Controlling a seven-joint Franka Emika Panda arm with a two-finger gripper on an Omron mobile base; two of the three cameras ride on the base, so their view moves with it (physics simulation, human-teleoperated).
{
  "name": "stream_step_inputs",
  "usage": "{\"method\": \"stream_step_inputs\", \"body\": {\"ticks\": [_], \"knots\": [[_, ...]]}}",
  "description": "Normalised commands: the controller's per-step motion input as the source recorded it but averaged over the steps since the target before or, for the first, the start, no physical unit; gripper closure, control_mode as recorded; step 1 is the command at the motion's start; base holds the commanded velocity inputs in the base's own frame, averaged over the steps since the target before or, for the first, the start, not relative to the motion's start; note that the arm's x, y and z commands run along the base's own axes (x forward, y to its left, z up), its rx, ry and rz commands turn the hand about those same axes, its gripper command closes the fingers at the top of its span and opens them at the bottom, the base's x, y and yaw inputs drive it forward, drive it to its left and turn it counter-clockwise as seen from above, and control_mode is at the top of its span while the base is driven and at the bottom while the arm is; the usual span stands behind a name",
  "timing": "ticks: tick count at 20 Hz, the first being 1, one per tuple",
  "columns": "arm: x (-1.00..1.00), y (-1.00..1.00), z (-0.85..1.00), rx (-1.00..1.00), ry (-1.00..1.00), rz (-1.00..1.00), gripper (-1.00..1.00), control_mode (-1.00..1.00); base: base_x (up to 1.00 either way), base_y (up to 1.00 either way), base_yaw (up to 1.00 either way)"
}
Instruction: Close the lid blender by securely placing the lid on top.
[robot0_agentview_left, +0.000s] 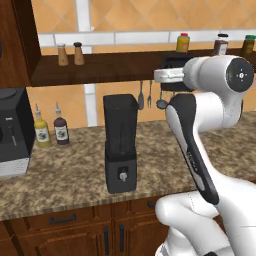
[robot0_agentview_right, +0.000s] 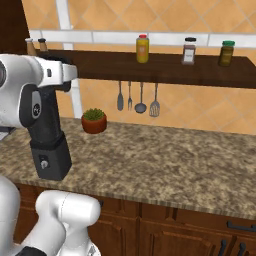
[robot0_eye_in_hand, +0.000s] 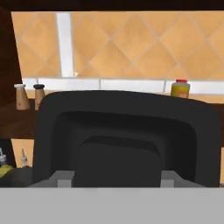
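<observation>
arm raised, lid (robot0_eye_in_hand: 127, 131) seemingly gripped

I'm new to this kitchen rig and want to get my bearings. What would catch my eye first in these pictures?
The big white arm dominates the front of both base views. Beside it on the speckled counter stands the tall black blender, its jar open at the top. In the hand view, the black lid looms close in front of the camera, against the orange tiled wall.

Black lid (robot0_eye_in_hand: 127, 127), black blender (robot0_agentview_left: 120, 145), speckled brown granite counter (robot0_agentview_left: 65, 175)
</observation>
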Motion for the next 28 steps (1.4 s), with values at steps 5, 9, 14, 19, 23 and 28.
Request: {"method": "stream_step_inputs", "body": {"ticks": [5, 9, 14, 19, 23, 28], "knots": [[0.00, 0.77, 0.01, 0.00, 0.07, 0.00, 1.00, -1.00, 0.00, 0.00, 0.00], [0.03, 0.56, -0.11, 0.00, 0.25, 0.00, 1.00, -1.00, 0.00, 0.00, 0.00], [0.20, 0.42, -0.04, 0.00, 0.31, 0.04, 1.00, -1.00, 0.00, 0.00, 0.00], [0.31, 0.35, -0.12, 0.00, 0.26, 0.01, 1.00, -1.00, 0.00, 0.00, 0.00], [0.25, 0.46, -0.32, 0.00, 0.23, 0.00, 1.00, -1.00, 0.00, 0.00, 0.00], [0.16, 0.13, -0.37, 0.00, 0.17, 0.00, 1.00, -1.00, 0.00, 0.00, 0.00]]}}
